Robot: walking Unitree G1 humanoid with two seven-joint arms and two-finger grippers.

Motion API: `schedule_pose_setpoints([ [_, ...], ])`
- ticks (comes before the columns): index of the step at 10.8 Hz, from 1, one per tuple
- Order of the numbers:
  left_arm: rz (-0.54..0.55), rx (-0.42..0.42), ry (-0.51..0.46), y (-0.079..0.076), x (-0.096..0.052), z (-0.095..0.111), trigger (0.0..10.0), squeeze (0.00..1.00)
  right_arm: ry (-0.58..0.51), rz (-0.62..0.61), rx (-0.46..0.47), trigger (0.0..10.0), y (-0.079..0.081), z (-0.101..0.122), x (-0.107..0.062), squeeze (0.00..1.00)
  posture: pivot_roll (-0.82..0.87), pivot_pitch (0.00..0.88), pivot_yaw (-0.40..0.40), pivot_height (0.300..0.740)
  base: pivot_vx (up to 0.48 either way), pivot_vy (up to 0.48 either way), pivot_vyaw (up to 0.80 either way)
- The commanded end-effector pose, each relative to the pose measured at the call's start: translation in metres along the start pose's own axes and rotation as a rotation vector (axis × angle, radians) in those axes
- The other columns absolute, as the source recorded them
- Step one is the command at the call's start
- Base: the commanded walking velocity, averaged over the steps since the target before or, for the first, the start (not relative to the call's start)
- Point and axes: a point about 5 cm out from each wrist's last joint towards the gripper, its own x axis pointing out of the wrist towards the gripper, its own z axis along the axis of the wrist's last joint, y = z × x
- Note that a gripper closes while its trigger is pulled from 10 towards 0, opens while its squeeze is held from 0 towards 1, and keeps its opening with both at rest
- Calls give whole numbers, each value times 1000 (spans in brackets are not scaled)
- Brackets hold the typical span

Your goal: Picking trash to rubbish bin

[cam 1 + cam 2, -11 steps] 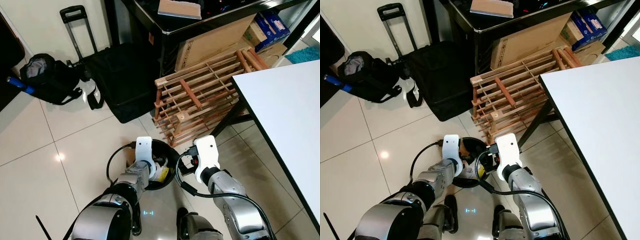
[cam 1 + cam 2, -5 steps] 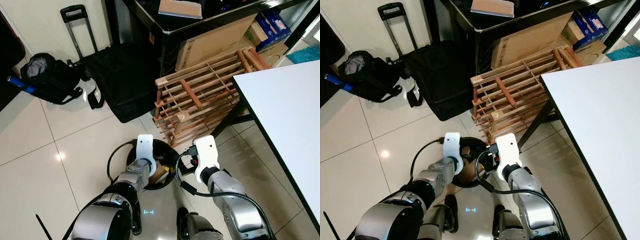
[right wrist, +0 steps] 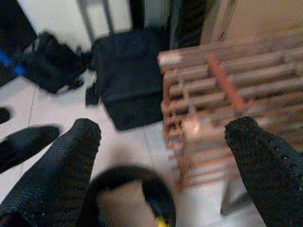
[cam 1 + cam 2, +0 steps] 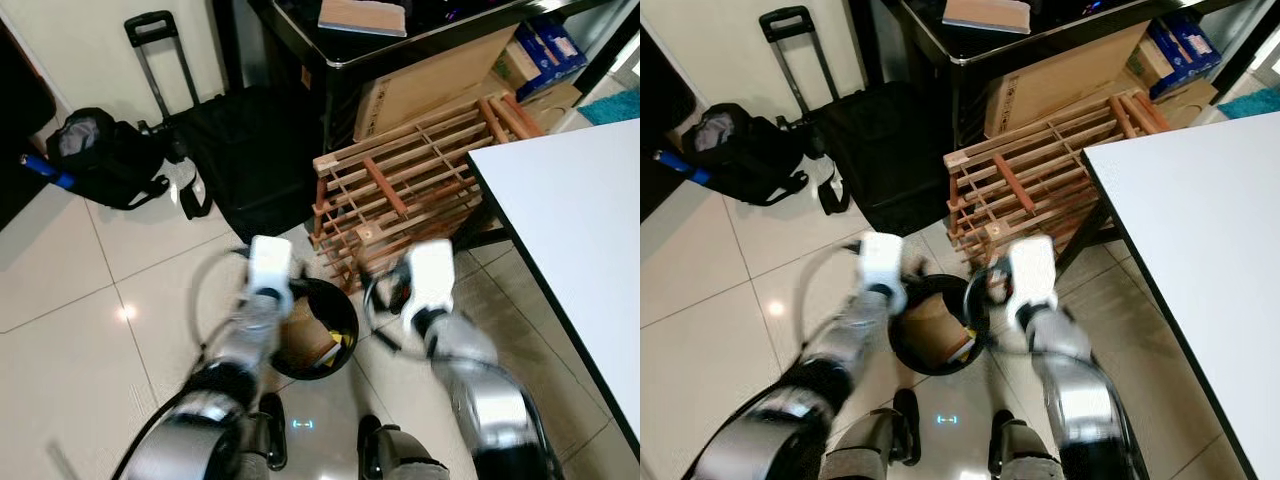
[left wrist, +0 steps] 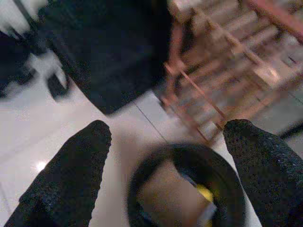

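Left wrist view: my left end effector (image 5: 165,156) spreads empty above the round black rubbish bin (image 5: 142,175), brown crumpled paper trash (image 5: 163,191) inside; my right end effector (image 3: 165,151) gapes too.

Tiled floor (image 4: 70,340) with black bin (image 4: 342,322), wooden rack (image 4: 420,190), black suitcase (image 4: 250,160)

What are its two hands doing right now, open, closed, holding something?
Left gripper: open, fingers spread wide, holding nothing, above the black bin.
Right gripper: open, fingers apart, holding nothing, beside the bin.
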Motion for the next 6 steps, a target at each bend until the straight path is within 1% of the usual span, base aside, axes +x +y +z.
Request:
schedule_pose_setpoints([
  [1,30,34,-43,2,-4,2,10000,0,-31,-35,16,10000,-4,3,2,0,-80,229,26,740,0,0,0],
  [2,63,47,-104,7,-6,10,10000,0,-73,-67,9,10000,-8,11,6,0,-80,212,32,740,0,0,0],
  [4,102,72,-244,15,-10,35,10000,0,-157,-124,17,10000,-18,27,14,0,-73,164,46,740,0,0,0],
  [5,101,87,-292,16,-13,45,10000,0,-182,-133,16,10000,-22,33,19,0,-74,144,50,740,0,0,0],
  [6,100,99,-311,16,-14,50,10000,0,-201,-139,9,10000,-24,37,24,0,-70,113,56,740,0,0,0],
])
